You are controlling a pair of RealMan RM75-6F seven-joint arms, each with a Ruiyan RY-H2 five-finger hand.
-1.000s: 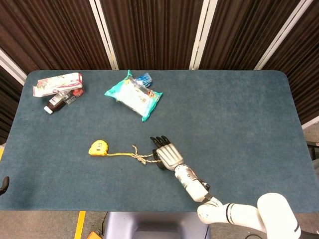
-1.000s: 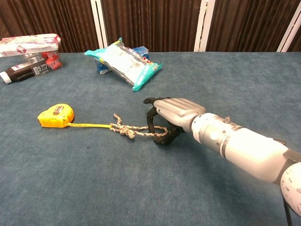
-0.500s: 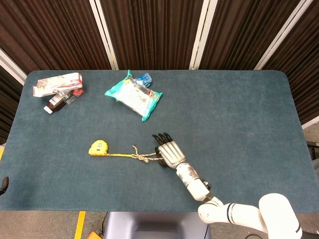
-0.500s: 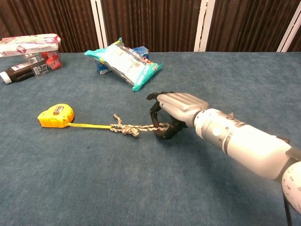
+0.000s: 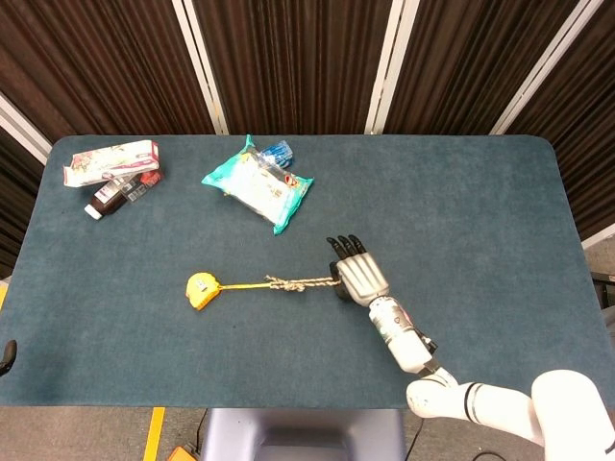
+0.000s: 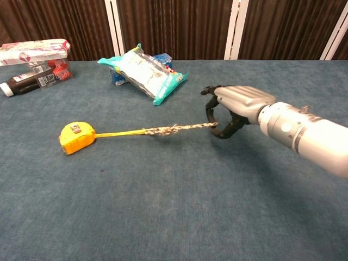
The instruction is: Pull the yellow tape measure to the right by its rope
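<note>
The right hand (image 6: 231,111) has its fingers curled around the end of the rope (image 6: 176,129), which runs taut leftward to the yellow tape measure (image 6: 76,137) lying on the blue tabletop (image 6: 174,217), left of centre. A plastic packet (image 6: 144,70) sits further back; boxes and a bottle (image 6: 22,84) at the far left corner

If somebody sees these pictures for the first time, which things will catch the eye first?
First the yellow tape measure on the blue table, left of centre, with its rope stretched straight toward the right hand, which holds the rope's end. Next the teal packet farther back, and the small boxes and bottle in the far left corner.
</note>
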